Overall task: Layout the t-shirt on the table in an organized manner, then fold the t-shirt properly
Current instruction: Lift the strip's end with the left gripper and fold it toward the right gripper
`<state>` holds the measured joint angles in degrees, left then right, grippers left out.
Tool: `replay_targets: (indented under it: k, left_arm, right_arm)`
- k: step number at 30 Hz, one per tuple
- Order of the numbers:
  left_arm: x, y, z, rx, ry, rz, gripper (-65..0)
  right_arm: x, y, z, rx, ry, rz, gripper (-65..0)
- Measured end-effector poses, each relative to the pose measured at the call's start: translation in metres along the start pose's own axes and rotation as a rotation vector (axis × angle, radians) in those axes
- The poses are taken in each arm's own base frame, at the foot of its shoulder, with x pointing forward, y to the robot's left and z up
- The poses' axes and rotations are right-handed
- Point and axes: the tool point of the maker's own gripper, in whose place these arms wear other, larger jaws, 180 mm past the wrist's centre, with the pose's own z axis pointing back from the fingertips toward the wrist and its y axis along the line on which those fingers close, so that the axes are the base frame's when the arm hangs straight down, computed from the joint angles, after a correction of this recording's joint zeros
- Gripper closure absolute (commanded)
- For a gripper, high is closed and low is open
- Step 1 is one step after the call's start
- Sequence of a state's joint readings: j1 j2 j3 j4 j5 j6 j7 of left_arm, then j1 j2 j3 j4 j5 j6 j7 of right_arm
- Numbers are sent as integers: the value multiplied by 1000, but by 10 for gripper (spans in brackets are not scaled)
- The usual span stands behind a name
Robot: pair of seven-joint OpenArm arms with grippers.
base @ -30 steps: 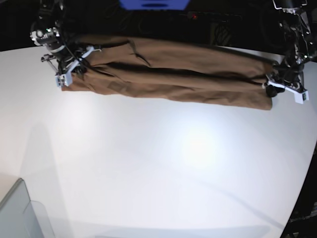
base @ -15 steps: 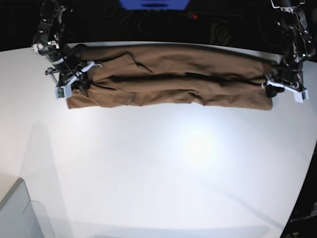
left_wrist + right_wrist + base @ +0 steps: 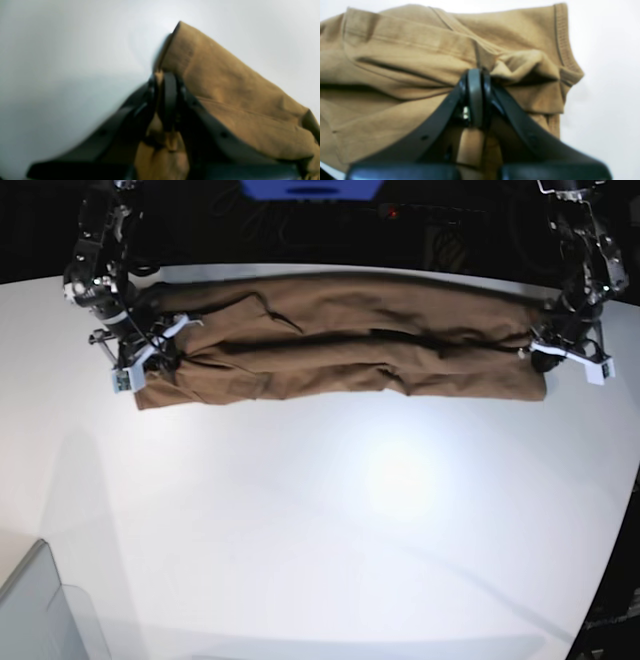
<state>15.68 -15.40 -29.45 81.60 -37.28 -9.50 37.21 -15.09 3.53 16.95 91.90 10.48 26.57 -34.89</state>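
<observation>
The brown t-shirt lies stretched as a long band, folded lengthwise, across the far part of the white table. My left gripper is shut on the shirt's right end; in the left wrist view the gripper pinches a corner of the cloth. My right gripper is shut on the shirt's left end; in the right wrist view the gripper pinches bunched fabric by a ribbed hem.
A grey translucent bin corner stands at the near left. The table's curved edge runs down the right side. Dark equipment with a blue panel sits behind the table.
My right gripper has lowered and drawn the shirt slightly toward the near edge; the band now lies flatter on the table. Both grippers are now shut on the cloth.
</observation>
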Motion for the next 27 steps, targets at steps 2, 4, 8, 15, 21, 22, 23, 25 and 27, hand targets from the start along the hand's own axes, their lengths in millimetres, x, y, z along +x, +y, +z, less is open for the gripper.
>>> replay_targets:
  k: [2, 4, 8, 15, 21, 22, 23, 25, 27]
  left_arm:
    - [0, -2, 18, 13, 6, -15, -1]
    - [13, -13, 38, -10, -43, -50, -1]
    - [61, -66, 60, -123, -191, -126, -1]
    - [14, -140, 63, -272, -61, -104, -1]
    - [-36, -239, 57, -473, 33, -261, 0]
    - [-53, -252, 57, -487, 73, -300, 0]
    - [-67, -267, 59, -520, 106, -326, 0]
    - [-75, -293, 62, -557, 98, -396, 0]
    - [-76, -311, 63, -565, 58, -463, 0]
  right_arm:
    - [1, -1, 0, -2, 0, 7, 0]
    - [2, -2, 0, -3, 0, 9, 0]
    - [4, -3, -1, -4, 0, 10, 0]
    - [9, -1, -4, -5, -2, 23, 0]
    - [11, 10, -8, 13, 1, 51, 0]
    - [12, 12, -9, 16, 1, 52, 0]
    - [11, 14, -9, 17, 3, 53, 0]
    - [11, 18, -10, 28, 2, 59, 0]
    - [12, 19, -10, 31, -1, 60, 0]
